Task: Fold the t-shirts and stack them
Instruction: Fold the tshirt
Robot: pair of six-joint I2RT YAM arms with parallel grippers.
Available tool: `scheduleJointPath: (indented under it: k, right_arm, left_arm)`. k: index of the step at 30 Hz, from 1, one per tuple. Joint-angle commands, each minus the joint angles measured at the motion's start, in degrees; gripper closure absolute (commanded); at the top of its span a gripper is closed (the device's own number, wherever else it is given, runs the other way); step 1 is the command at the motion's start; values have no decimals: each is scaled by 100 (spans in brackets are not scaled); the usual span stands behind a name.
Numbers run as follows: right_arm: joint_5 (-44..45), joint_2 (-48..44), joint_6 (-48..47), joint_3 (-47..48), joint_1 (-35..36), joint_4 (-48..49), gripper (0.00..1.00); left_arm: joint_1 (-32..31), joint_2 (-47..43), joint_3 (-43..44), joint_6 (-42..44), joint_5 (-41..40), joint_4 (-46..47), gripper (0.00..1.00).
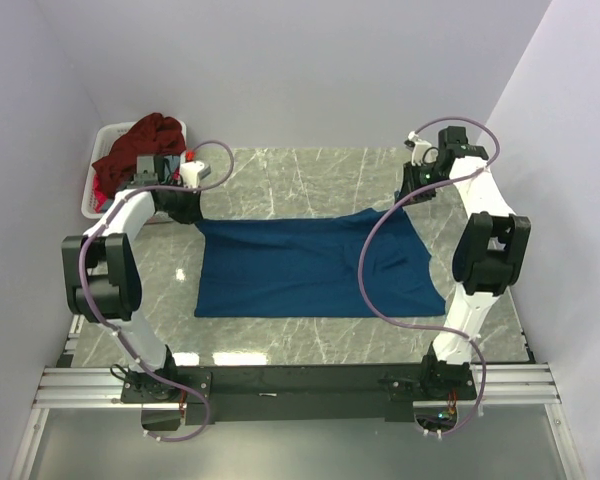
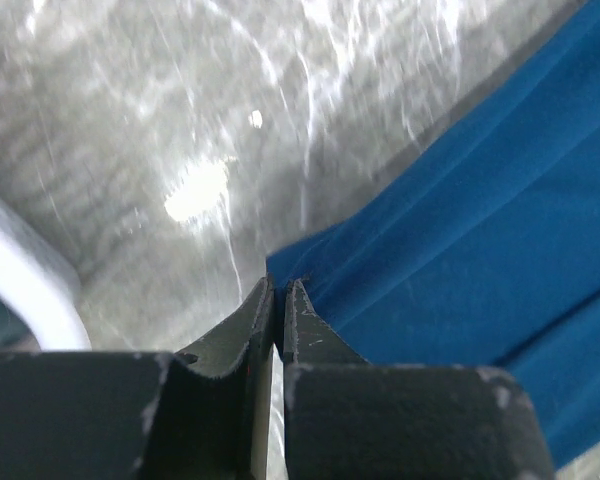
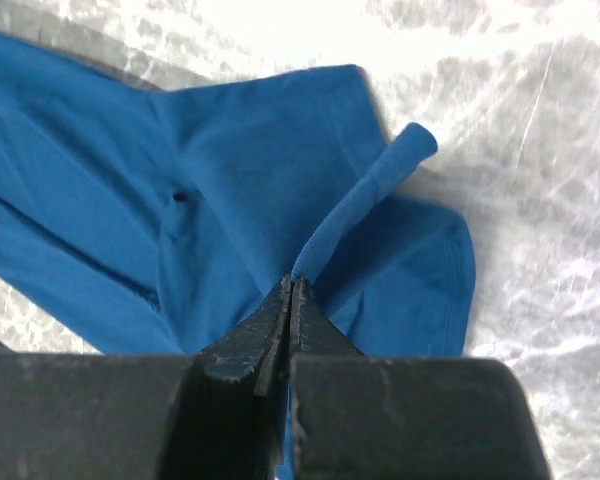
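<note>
A deep blue t-shirt lies spread across the middle of the marble table. My left gripper is shut on its far left corner, the jaws closed with cloth at their tips. My right gripper is shut on the far right corner, pinching a raised fold of blue cloth between closed tips. A dark maroon red t-shirt is heaped in the white basket at the far left.
The white plastic basket stands at the table's far left corner; its rim shows in the left wrist view. Walls close in on the left, back and right. Purple cables loop over both arms.
</note>
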Motion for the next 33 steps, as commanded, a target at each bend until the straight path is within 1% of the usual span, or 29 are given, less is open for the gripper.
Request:
scheduleJointPath:
  k: [1, 5, 8, 15, 22, 28, 33]
  right_arm:
    - [-130, -565, -150, -77, -122, -82, 100]
    - [-166, -714, -212, -209, -131, -169, 100]
    - [-148, -855, -274, -306, -140, -240, 100]
    - [-42, -1268, -291, -403, -158, -169, 100]
    - [28, -1435, -291, -403, -158, -135, 100]
    - [204, -1488, -283, -465, -228, 68, 100]
    - [116, -1392, -370, -289, -245, -134, 100]
  left_arm:
    - [115, -496, -222, 335, 128, -50, 100]
    - [124, -707, -494, 353, 137, 81, 99]
    - [124, -708, -530, 283, 190, 143, 99]
    - [62, -550, -364, -51, 269, 503, 99]
    - [-131, -418, -91, -218, 94, 846, 99]
    - [-271, -251, 6, -367, -214, 1250, 99]
    - [-272, -294, -82, -175, -66, 1198, 99]
